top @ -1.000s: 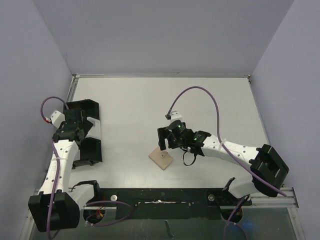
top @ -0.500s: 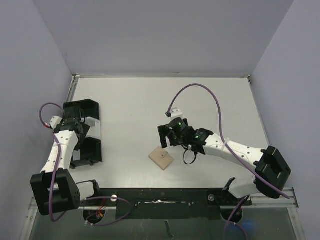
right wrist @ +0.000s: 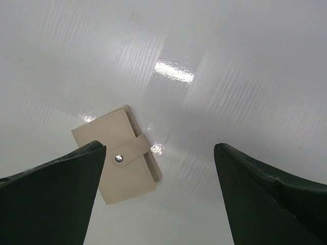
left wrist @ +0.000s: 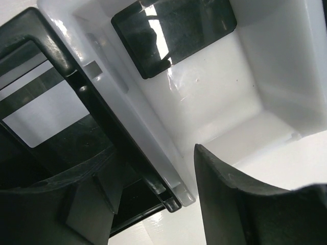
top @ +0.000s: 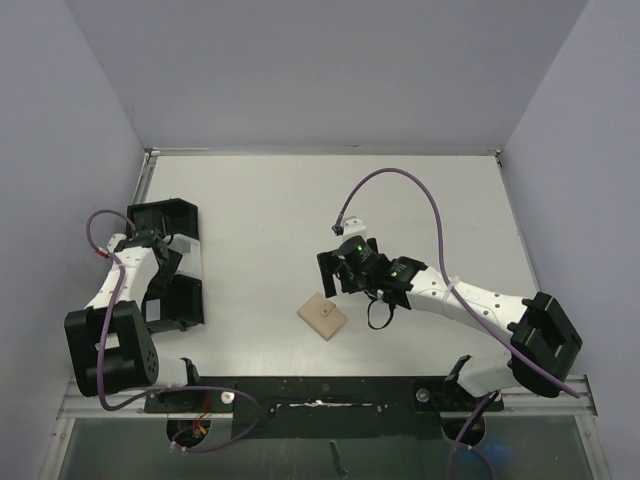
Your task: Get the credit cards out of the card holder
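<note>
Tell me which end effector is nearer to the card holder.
Right. The right end effector hovers open just above the card holder, toward its far side. The left end effector is far off, at the black tray by the table's left edge.

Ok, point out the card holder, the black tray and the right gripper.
card holder (right wrist: 118, 158): right wrist view, on the snap dot of its strap.
black tray (top: 170, 207): top external view, on its far rim.
right gripper (right wrist: 158, 147): right wrist view, midway between its fingertips.
</note>
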Tool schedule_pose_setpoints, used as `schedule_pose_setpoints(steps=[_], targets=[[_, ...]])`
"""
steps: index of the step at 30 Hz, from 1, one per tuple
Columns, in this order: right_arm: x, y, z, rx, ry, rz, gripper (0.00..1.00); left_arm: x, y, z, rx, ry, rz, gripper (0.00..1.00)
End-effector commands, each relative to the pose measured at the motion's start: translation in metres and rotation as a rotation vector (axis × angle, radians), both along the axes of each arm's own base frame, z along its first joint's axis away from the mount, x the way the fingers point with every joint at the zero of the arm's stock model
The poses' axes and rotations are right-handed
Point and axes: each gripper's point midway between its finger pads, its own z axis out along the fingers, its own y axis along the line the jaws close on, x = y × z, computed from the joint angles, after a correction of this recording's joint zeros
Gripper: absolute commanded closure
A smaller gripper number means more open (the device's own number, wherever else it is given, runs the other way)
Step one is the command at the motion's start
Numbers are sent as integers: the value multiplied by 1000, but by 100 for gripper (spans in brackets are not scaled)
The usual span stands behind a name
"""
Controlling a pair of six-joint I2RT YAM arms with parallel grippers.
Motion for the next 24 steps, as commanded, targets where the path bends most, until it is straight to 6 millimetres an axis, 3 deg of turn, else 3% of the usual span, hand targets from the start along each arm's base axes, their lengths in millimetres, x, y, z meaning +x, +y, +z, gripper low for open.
schedule_pose_setpoints(steps=[1, 9, 16, 24], targets=[[10, -3, 16, 10, -57, -21, 10, 27, 0, 17, -15, -104, -8, 48], [9, -7, 8, -15, -40, -31, 10, 31, -10, 22, -38, -192, -72, 63], [7, -11, 5, -10, -38, -55, 10, 34, -22, 28, -58, -215, -141, 65], [6, -20, 3, -8, -39, -107, 10, 47, -62, 27, -85, -240, -294, 71]])
